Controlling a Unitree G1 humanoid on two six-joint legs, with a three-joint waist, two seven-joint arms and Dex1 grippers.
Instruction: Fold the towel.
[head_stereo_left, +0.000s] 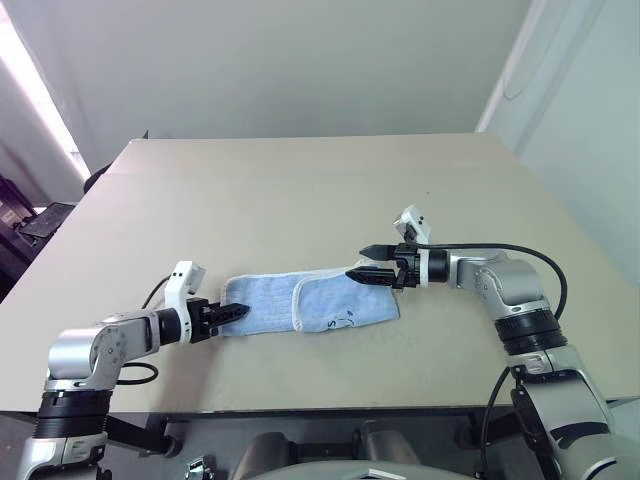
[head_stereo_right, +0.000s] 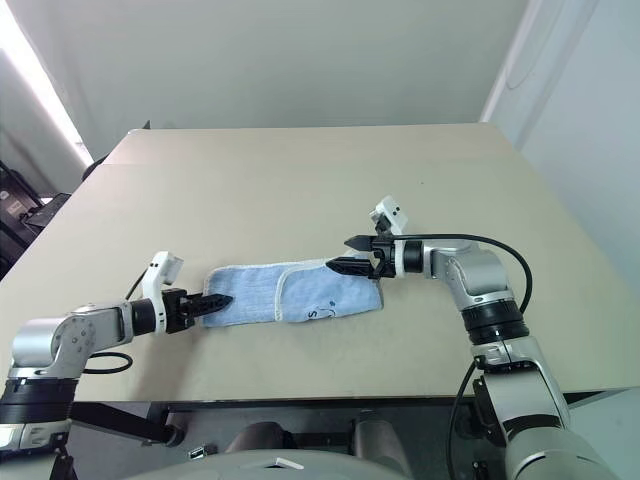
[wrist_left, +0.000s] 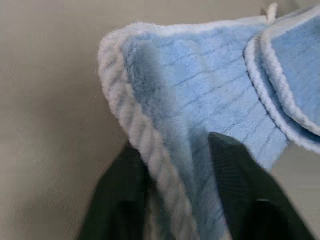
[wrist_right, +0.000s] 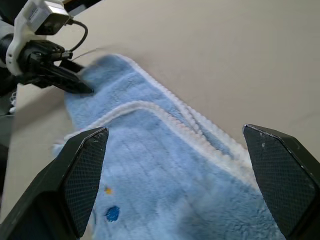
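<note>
Beige tabletop (head_stereo_left: 300, 180) carried the light blue terry towel with white corded edging (head_stereo_left: 310, 303), lying near the front edge, its 3 o'clock part folded over. At 9 o'clock the left gripper (head_stereo_left: 236, 312) pinched the towel's end. At 3 o'clock the right gripper (head_stereo_left: 366, 262) hovered wide open, holding nothing.
</note>
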